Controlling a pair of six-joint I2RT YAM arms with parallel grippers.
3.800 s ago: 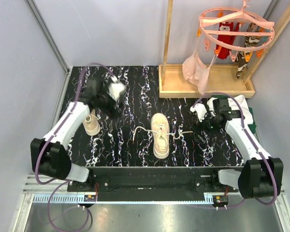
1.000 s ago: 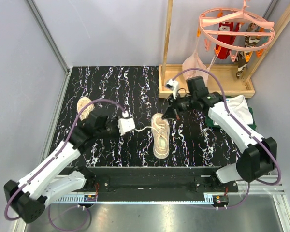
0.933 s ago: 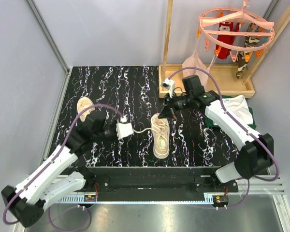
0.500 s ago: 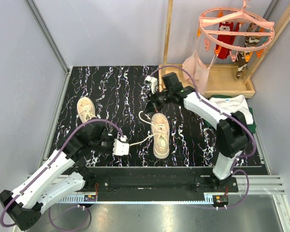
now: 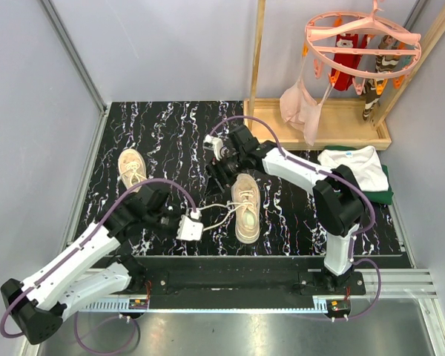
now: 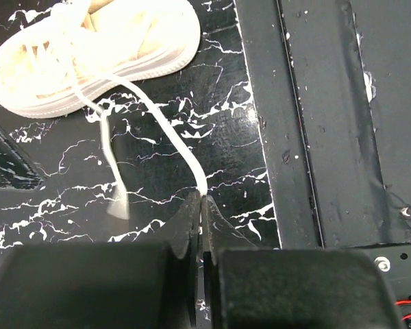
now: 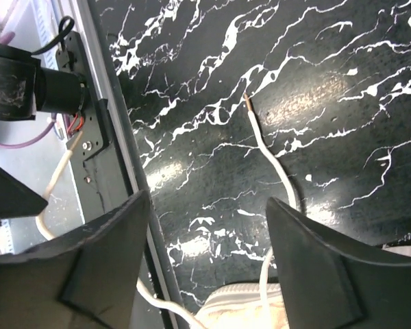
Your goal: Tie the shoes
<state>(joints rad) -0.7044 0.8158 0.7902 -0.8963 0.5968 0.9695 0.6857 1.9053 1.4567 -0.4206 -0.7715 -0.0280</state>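
Note:
One of the shoes [image 5: 245, 208], beige with white laces, lies mid-table; the other shoe [image 5: 132, 168] lies at the left. My left gripper [image 5: 197, 217] is held well above the table near the front edge, left of the middle shoe, shut on the end of a lace [image 6: 166, 134] that runs from the shoe [image 6: 96, 48] into the jaws of the left gripper [image 6: 203, 197]. My right gripper [image 5: 221, 175] hangs open at the far end of the shoe. In the right wrist view the right gripper [image 7: 207, 200] is above bare table; a loose lace [image 7: 271, 155] lies beside the right finger.
A wooden rack base [image 5: 322, 124] stands at the back right under a pink hanger ring [image 5: 360, 38] with clothes. A white and green cloth [image 5: 356, 165] lies at the right. A black rail [image 6: 315, 110] borders the table's front edge.
My right gripper has swung left across the far end of the shoe and opened, leaving its lace on the table. My left gripper has drawn its lace toward the front edge.

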